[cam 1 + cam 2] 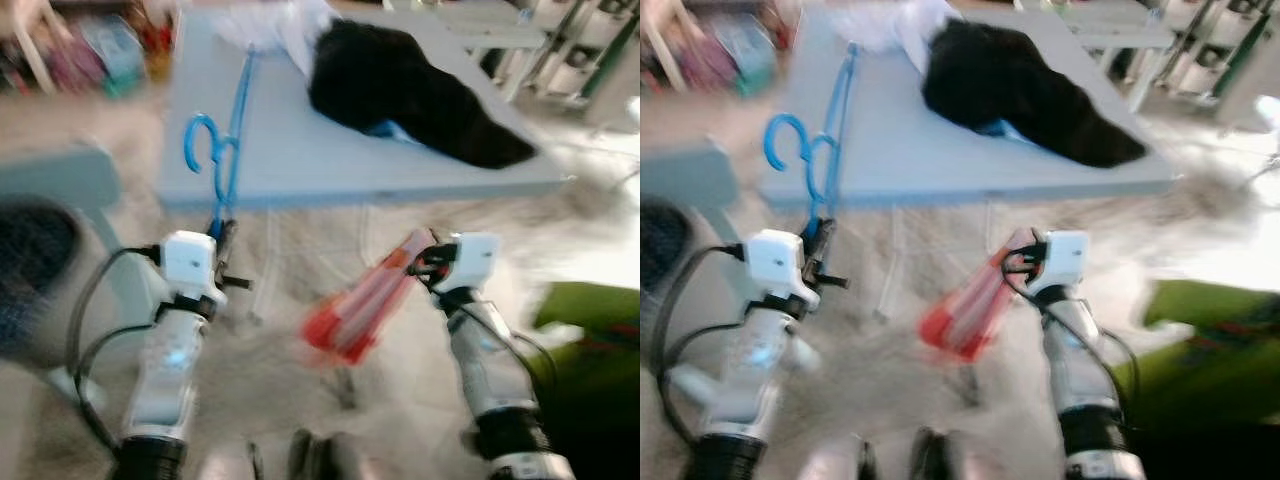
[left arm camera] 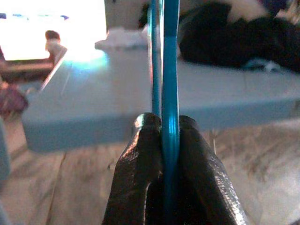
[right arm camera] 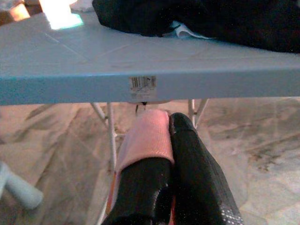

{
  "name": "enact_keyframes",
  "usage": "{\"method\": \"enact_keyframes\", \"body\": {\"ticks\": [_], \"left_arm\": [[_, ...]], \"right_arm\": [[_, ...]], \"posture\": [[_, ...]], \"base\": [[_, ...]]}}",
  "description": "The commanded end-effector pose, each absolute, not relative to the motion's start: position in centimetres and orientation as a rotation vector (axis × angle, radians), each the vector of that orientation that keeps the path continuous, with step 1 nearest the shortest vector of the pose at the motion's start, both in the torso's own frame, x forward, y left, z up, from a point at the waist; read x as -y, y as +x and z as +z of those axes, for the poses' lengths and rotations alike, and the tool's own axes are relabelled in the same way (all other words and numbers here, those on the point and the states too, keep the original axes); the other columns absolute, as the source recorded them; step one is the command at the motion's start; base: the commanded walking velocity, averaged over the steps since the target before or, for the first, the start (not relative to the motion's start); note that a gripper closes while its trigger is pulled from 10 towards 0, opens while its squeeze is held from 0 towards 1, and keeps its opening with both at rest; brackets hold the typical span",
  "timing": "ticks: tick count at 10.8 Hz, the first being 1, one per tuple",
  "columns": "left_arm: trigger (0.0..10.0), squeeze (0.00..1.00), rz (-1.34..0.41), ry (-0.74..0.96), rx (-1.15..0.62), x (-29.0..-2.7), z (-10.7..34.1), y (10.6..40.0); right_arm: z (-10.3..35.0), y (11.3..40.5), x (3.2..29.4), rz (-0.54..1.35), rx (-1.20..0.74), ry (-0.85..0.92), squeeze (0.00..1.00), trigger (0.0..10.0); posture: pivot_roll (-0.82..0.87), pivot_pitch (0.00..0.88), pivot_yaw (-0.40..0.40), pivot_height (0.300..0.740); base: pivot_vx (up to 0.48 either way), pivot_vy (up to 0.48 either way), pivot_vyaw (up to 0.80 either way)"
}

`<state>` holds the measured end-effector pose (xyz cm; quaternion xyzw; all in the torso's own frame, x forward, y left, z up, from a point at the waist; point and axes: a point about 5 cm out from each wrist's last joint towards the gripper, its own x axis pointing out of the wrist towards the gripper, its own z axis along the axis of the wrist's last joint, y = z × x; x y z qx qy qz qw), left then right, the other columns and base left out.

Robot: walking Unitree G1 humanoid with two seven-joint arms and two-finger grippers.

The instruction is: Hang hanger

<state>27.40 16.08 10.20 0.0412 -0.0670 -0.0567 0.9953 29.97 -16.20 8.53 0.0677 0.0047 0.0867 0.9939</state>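
A blue hanger (image 1: 228,150) stands upright in front of the grey-blue table (image 1: 330,155), its hook (image 1: 198,140) to the left. My left gripper (image 1: 222,236) is shut on its lower end; the left wrist view has both black fingers (image 2: 140,154) pressed on the blue bar (image 2: 169,84). My right gripper (image 1: 422,250) is shut on a red and pink thing (image 1: 355,305) that hangs down to the left, blurred. In the right wrist view its pink end (image 3: 147,136) lies against a black finger (image 3: 194,154), just below the table edge (image 3: 140,84).
On the table lie a black garment (image 1: 410,90) and a white cloth (image 1: 275,25). A grey seat (image 1: 60,180) stands at the left and something green (image 1: 590,310) at the right. Table legs (image 1: 265,265) stand on the pale floor ahead. The eye views are blurred.
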Motion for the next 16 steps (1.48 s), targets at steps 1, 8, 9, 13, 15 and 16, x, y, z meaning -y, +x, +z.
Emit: {"method": "enact_keyframes", "body": {"ticks": [1,8,9,13,15,16], "left_arm": [[10.0,0.00,-0.083,0.111,0.141,-16.5,10.3,27.2],[10.0,0.00,0.127,0.152,0.084,-18.7,9.2,25.1],[10.0,0.00,0.121,0.148,0.085,-18.6,9.2,24.9],[10.0,0.00,0.086,0.140,0.122,-18.3,10.0,25.1],[10.0,0.00,0.060,0.175,0.193,-18.3,11.6,25.6],[10.0,0.00,0.071,0.174,0.205,-18.7,12.0,26.0]], "right_arm": [[9.3,30.0,16.7,0.171,0.025,0.130,0.00,10.0],[10.0,30.1,16.1,0.204,0.053,0.143,0.00,10.0],[10.1,30.1,16.0,0.202,0.057,0.169,0.00,10.0],[10.8,30.5,16.2,0.158,0.091,0.131,0.00,10.0],[11.3,30.5,16.3,0.159,0.117,0.110,0.00,10.0],[11.6,30.7,16.0,0.177,0.132,0.075,0.00,10.0]], "posture": [[0.06,0.118,-0.062,0.740],[0.09,0.161,-0.059,0.740],[0.09,0.171,-0.058,0.740],[0.08,0.177,-0.061,0.740],[0.08,0.169,-0.065,0.740],[0.08,0.163,-0.068,0.740]], "base": [[0.000,-0.405,0.00],[0.000,0.000,0.64],[0.000,0.000,0.00],[0.000,0.000,0.00],[0.446,0.000,0.00],[0.465,0.000,0.00]]}}
